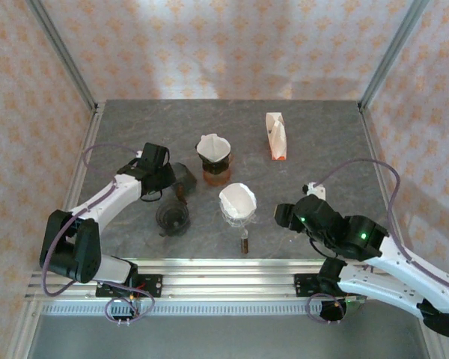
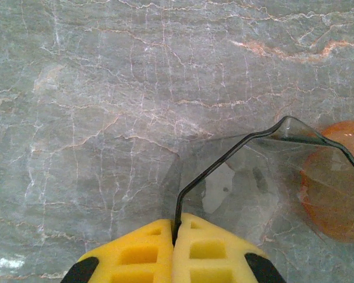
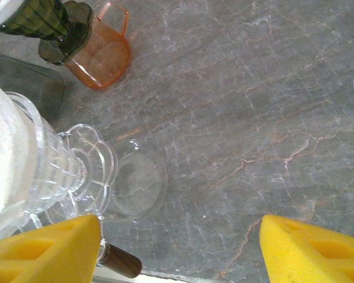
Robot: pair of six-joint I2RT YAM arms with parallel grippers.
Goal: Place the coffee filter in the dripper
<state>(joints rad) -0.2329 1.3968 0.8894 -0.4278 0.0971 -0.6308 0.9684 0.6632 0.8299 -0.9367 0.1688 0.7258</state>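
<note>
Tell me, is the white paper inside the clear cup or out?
Inside. The white filter sits in the clear dripper, rim poking above the glass.

Setting: robot test cell, lab-type. You have a marble-pattern tabletop point(image 2: 106, 88) under your left pincer point(image 2: 176, 230), aluminium frame posts point(image 1: 63, 51) and patterned cloth walls point(image 1: 232, 45) beyond it.

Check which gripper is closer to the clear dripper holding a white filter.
Right. The right gripper sits open just right of the clear dripper. The left gripper is farther off, back and to its left, shut on a smoky plastic piece.
</note>
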